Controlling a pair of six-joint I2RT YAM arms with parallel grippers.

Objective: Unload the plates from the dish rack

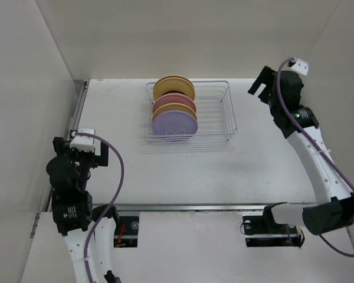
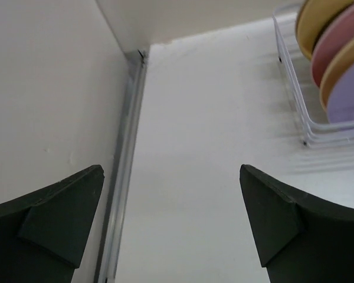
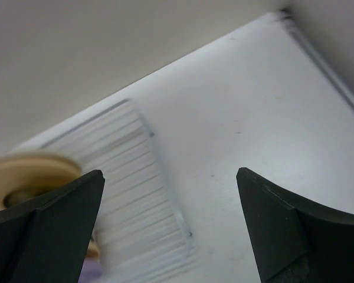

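Observation:
The dish rack, a silver wire one, stands at the middle back of the table. Several plates stand upright in its left half: a yellow plate at the back, a pink plate, a yellow-orange plate and a lavender plate in front. My left gripper hangs open at the near left, well left of the rack, and holds nothing. The right gripper is open too, raised to the right of the rack. In the left wrist view the plates show at the upper right.
White walls close the table in on the left, back and right. A metal rail runs along the left wall close to my left gripper. To the left of my right gripper lies the rack's bare right half.

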